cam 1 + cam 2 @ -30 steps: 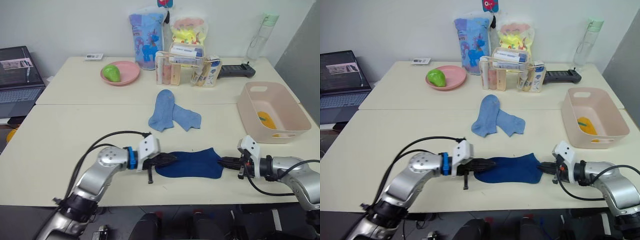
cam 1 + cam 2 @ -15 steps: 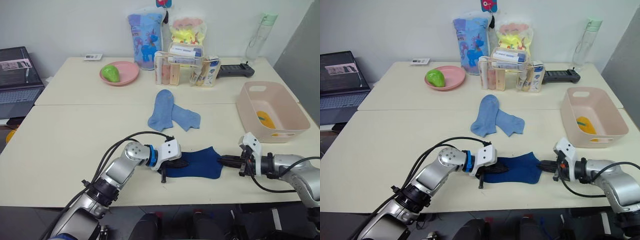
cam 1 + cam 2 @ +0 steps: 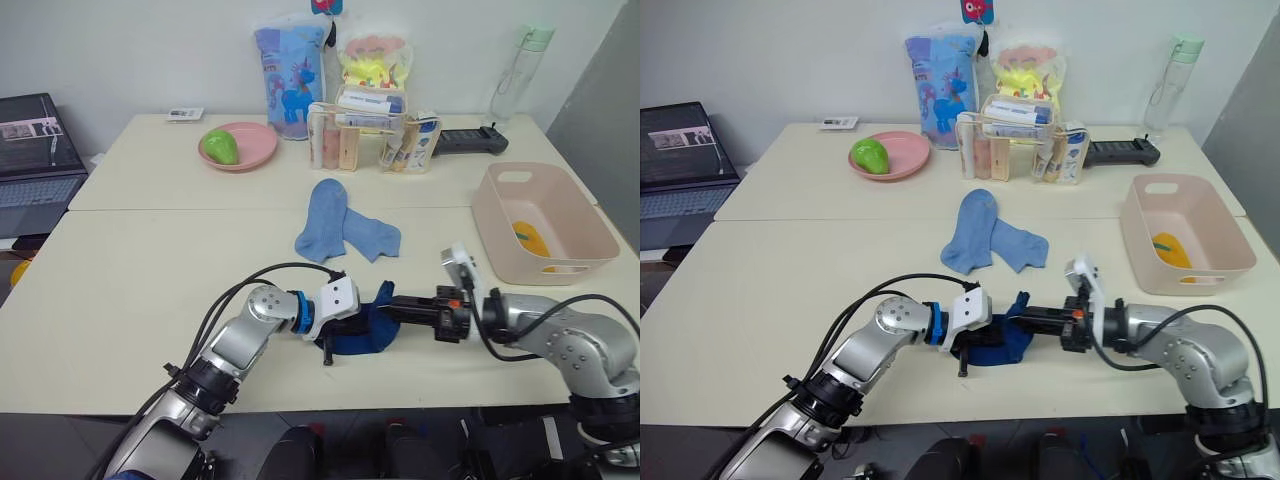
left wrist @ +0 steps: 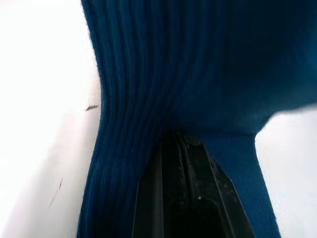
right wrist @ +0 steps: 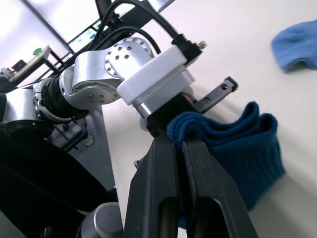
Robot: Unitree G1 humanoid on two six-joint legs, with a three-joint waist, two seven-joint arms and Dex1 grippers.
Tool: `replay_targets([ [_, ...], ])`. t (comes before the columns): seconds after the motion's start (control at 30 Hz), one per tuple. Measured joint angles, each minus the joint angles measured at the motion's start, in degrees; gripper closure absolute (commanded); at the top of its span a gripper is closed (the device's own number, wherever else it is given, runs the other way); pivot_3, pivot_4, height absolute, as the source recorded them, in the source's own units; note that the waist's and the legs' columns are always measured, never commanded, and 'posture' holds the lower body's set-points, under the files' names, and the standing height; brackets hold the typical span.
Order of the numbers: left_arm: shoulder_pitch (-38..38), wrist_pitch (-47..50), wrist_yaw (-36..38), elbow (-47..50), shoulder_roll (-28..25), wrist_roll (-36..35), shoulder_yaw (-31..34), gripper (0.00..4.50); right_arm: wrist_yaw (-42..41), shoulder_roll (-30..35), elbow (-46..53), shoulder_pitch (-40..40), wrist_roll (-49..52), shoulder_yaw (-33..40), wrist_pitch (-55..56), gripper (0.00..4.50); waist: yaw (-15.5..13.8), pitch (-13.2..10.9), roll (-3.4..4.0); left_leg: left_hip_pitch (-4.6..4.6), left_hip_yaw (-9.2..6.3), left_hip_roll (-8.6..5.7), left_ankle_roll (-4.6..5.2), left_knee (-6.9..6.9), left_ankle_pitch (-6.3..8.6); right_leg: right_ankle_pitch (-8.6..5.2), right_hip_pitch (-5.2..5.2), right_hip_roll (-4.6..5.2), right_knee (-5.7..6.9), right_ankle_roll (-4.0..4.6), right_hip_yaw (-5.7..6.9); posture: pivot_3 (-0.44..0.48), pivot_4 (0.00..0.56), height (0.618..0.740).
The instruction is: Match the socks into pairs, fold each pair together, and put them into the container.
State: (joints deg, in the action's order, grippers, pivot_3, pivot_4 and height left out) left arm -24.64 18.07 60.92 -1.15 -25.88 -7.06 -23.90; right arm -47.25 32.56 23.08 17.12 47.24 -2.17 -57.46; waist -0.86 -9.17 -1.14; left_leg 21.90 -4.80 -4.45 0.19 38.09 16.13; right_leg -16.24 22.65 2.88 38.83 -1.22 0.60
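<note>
The dark navy socks (image 3: 365,335) lie near the table's front edge, doubled over into a short bundle. My right gripper (image 3: 386,301) is shut on their folded-over end, and the pinch is plain in the right wrist view (image 5: 179,140). My left gripper (image 3: 356,322) lies across the bundle from the left with its fingers (image 4: 198,168) together under the navy fold. Two light blue socks (image 3: 345,232) lie overlapped mid-table. The pale pink container (image 3: 500,215) stands at the right with a mustard yellow sock (image 3: 530,238) inside.
A round pink plate (image 3: 255,152) holding a green fruit sits at the back left. Printed bags, a clear organiser of boxes (image 3: 375,140), a black device (image 3: 472,140) and a bottle (image 3: 520,72) line the back. A laptop (image 3: 35,150) stands far left.
My right gripper has swept left with the navy socks' right end, folding it over toward my left gripper. Before that, the left gripper slid right along the socks.
</note>
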Motion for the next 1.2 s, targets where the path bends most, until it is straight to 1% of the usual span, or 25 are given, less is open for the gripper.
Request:
replay_targets([
  [0.1, 1.5, 5.1, 1.4, 4.9, -5.6, -3.1, 4.1, 4.48, -0.1, -0.3, -1.5, 0.8, -3.3, -3.1, 2.3, 4.50, 0.5, 0.0, 0.01, 0.01, 0.00, 0.01, 0.00, -0.02, 0.00, 0.00, 0.07, -0.01, 0.04, 0.00, -0.01, 0.000, 0.150, 0.740],
  [0.2, 2.6, 7.2, 3.4, 9.3, -13.3, -5.9, 10.5, 4.48, -0.8, -0.7, -4.0, 2.2, -7.6, -7.7, 5.3, 4.50, 1.0, 0.0, 0.02, 0.02, 0.00, 0.02, -0.01, -0.06, 0.00, -0.02, 0.13, -0.02, 0.06, 0.03, -0.01, 0.000, 0.150, 0.740],
  [0.3, 2.8, 10.0, 4.0, 12.0, -16.1, -9.6, 16.0, 4.48, -1.9, -1.8, -6.7, 3.5, -10.3, -11.0, 7.4, 4.50, 1.0, 0.0, 0.03, 0.05, 0.01, 0.00, -0.01, -0.04, -0.01, -0.02, 0.14, -0.01, 0.03, 0.03, -0.02, 0.000, 0.150, 0.740],
  [0.4, 2.9, 11.3, 4.9, 13.0, -18.6, -11.3, 18.6, 4.48, -3.9, -2.0, -8.9, 4.8, -12.8, -13.8, 9.5, 4.50, 0.9, 0.0, 0.02, 0.05, 0.00, -0.01, -0.01, -0.03, 0.00, -0.01, 0.12, -0.01, 0.02, 0.02, -0.01, 0.000, 0.150, 0.740],
  [0.47, 2.9, 11.4, 4.7, 13.0, -18.9, -11.9, 19.6, 4.50, -4.8, -2.7, -10.0, 5.0, -13.4, -14.6, 10.0, 3.95, 0.9, 0.0, 0.02, 0.05, 0.01, -0.01, -0.01, -0.04, -0.01, -0.01, 0.13, -0.01, 0.02, 0.02, -0.01, 0.000, 0.150, 0.740],
  [0.5, 2.9, 11.4, 4.7, 13.0, -18.8, -12.1, 19.6, 4.50, -5.1, -3.0, -10.0, 5.0, -13.3, -14.6, 9.9, 3.77, 0.9, 0.0, 0.02, 0.05, 0.01, 0.00, -0.01, -0.04, -0.01, -0.01, 0.13, -0.01, 0.02, 0.02, -0.02, 0.000, 0.150, 0.740],
  [0.6, 2.6, 11.4, 3.4, 13.7, -16.1, -13.3, 19.6, 4.50, -6.2, -3.8, -9.8, 6.0, -11.1, -14.3, 8.3, 2.72, 0.9, 0.0, 0.01, 0.07, 0.00, 0.00, -0.01, -0.02, -0.01, -0.01, 0.14, -0.01, 0.03, 0.02, -0.01, 0.000, 0.150, 0.740],
  [0.7, 0.9, 11.6, 2.4, 15.4, -13.3, -14.9, 19.4, 4.50, -6.6, -3.1, -8.7, 6.2, -7.9, -11.4, 5.6, 1.74, 0.8, 0.0, 0.00, 0.08, 0.00, -0.01, -0.02, -0.01, -0.01, -0.01, 0.14, 0.00, 0.02, 0.02, -0.01, 0.000, 0.150, 0.740],
  [0.8, -0.5, 11.7, 2.2, 17.4, -11.8, -15.5, 17.6, 4.50, -6.6, -1.2, -6.6, 6.1, -4.2, -7.7, 2.5, 1.74, 0.9, 0.0, 0.01, 0.07, 0.01, 0.00, -0.02, -0.03, -0.01, -0.01, 0.13, 0.00, 0.02, 0.02, -0.02, 0.000, 0.150, 0.740],
  [0.9, 0.0, 11.5, 2.2, 18.0, -10.8, -14.9, 14.0, 4.50, -6.1, 1.6, -4.3, 4.2, -3.2, -5.0, 1.4, 1.74, 0.9, 0.0, 0.00, 0.07, 0.01, 0.00, -0.01, -0.05, 0.00, -0.01, 0.12, 0.00, 0.02, 0.02, -0.01, 0.000, 0.150, 0.740],
  [1.03, 4.6, 7.5, 2.3, 17.0, -13.7, -8.4, 8.0, 4.50, -1.9, 3.1, -4.4, 1.3, -5.8, -3.5, 1.4, 1.74, 1.2, 0.0, 0.02, 0.04, 0.08, 0.02, -0.01, -0.12, 0.00, -0.01, 0.20, -0.01, 0.09, 0.03, -0.09, 0.000, 0.150, 0.740],
  [1.1, 7.1, 3.3, 2.0, 14.9, -15.4, -4.2, 6.0, 4.50, -0.1, 3.0, -4.4, 0.8, -6.7, -3.4, 1.5, 1.74, 1.2, 0.0, 0.03, 0.05, 0.07, 0.03, -0.01, -0.13, -0.01, -0.02, 0.24, -0.02, 0.10, 0.03, -0.08, 0.000, 0.150, 0.740],
  [1.2, 10.1, -2.6, 0.9, 12.2, -16.4, -1.0, 5.7, 4.50, 1.7, 3.3, -4.4, -1.0, -8.4, -3.7, 1.4, 1.74, 0.8, 0.0, 0.03, 0.08, 0.06, 0.02, 0.00, -0.10, 0.00, -0.02, 0.21, 0.01, 0.04, 0.03, -0.08, 0.000, 0.150, 0.740],
])
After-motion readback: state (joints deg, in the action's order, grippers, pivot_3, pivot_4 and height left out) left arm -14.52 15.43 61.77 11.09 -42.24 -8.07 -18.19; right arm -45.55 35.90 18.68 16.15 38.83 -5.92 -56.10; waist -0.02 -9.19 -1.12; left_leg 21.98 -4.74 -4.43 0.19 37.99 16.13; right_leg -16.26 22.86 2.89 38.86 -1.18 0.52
